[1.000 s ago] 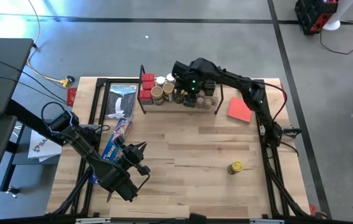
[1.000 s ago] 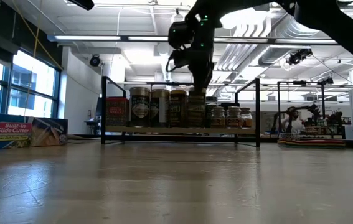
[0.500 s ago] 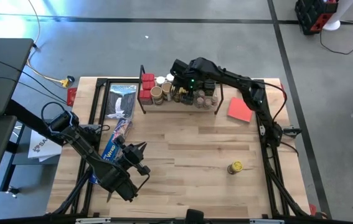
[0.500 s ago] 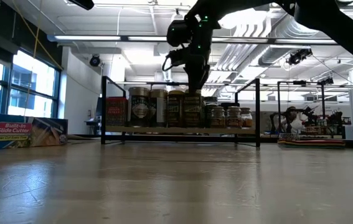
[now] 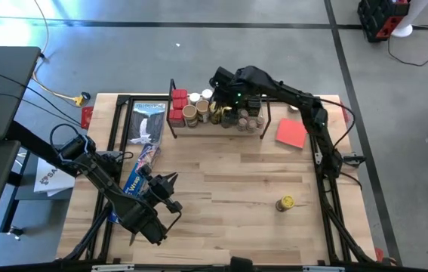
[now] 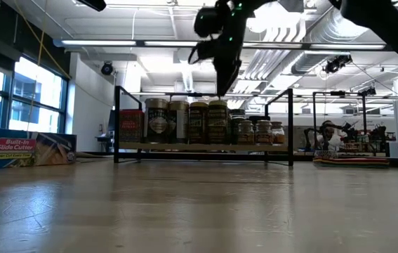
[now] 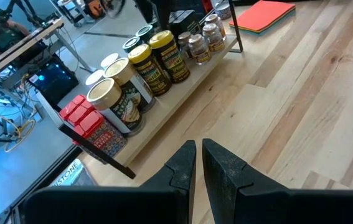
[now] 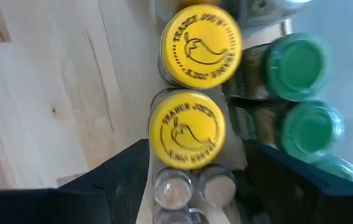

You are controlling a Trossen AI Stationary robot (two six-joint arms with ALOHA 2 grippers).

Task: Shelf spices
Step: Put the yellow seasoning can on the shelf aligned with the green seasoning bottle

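**A:** Why is my right pincer [image 5: 223, 85] poised there?

**B:** Its jaws stand apart, empty, directly above the yellow-lidded jar [image 8: 187, 129] standing on the shelf [image 5: 217, 127]. A second ago it was lower, around that jar. One jar [image 5: 285, 203] sits well in front of it; the left pincer [image 7: 198, 163] waits closed, far off.

Light source: ceiling strip lights [image 6: 184, 43] and big windows [image 6: 27, 88], bright.
Glare: cyan patch on floor [image 5: 10, 19].
Backlight: right arm is a dark silhouette.
Blur: yellow lids [image 8: 187, 129] slightly soft.
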